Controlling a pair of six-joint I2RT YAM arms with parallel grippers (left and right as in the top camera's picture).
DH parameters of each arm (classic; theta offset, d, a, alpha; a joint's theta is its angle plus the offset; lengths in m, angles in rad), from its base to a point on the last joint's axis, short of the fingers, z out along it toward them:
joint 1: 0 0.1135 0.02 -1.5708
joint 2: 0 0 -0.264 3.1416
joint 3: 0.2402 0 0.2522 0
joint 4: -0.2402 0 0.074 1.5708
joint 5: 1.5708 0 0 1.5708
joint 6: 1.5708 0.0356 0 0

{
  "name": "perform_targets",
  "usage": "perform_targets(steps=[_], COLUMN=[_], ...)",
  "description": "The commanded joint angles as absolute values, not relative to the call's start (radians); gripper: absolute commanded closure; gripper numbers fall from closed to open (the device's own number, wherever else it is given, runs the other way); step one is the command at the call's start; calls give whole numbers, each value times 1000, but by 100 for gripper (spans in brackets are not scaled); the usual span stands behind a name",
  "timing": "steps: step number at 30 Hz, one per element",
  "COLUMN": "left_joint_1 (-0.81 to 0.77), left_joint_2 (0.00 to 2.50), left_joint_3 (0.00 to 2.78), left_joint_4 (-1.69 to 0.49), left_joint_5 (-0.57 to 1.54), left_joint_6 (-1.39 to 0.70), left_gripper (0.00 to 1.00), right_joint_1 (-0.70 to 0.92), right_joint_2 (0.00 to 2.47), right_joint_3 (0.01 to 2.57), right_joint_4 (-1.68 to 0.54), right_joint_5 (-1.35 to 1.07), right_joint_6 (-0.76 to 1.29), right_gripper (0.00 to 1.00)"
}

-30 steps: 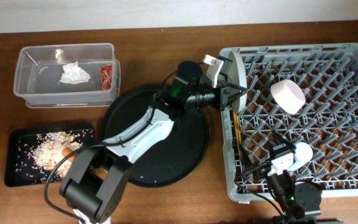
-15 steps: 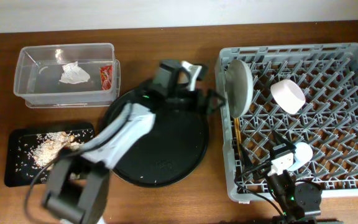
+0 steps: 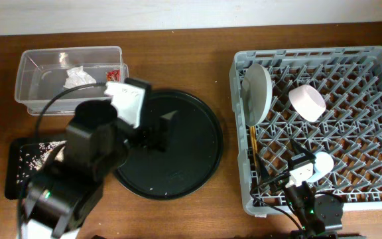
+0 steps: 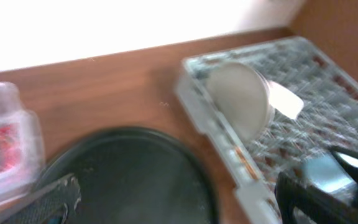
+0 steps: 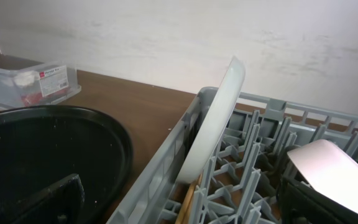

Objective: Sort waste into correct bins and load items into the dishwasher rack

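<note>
The pale plate (image 3: 256, 93) stands on edge between the pegs at the left side of the grey dishwasher rack (image 3: 377, 56), free of any grip. A white bowl (image 3: 307, 101) lies tipped in the rack to its right. The chopsticks (image 3: 253, 143) lie along the rack's left wall. My left gripper (image 3: 161, 129) is open and hangs over the round black tray, well left of the rack. In the right wrist view my right gripper (image 5: 179, 186) is open, low at the rack's front-left corner, with the plate (image 5: 216, 118) and chopsticks (image 5: 188, 205) ahead.
The large round black tray (image 3: 191, 159) lies between the bins and the rack. The clear tub (image 3: 28, 66) at the back left holds a white napkin (image 3: 77, 77) and a red wrapper (image 3: 116, 72). My left arm partly covers the flat black tray (image 3: 15, 182) with rice scraps (image 3: 42, 151).
My left gripper opened and let go of the plate, then drew back left over the round tray. The plate stays standing in the rack. The right arm has not moved.
</note>
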State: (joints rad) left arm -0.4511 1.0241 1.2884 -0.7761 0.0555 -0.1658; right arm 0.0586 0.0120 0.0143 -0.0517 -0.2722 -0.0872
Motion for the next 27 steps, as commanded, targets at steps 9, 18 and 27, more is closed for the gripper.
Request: perform_targets(steps=[9,18,27], left_joint_1=[-423,-276,-270], left_joint_2=[925,582,139], left_joint_3=[1180,657,215], left_joint_4=[-786,-371,-207], left_joint_5=[-259,-178,-179], left_joint_6=[24,23,23], left_gripper=[1,1,1], right_joint_1=[52,52,52], right_joint_2=[6,6,6], right_joint_3=[6,6,6], right_joint_4=[-52,-52,-52], right_joint_5=[-280,-280,-280], right_joint_6=[-90,-90,-90], right_gripper=[2,2,2])
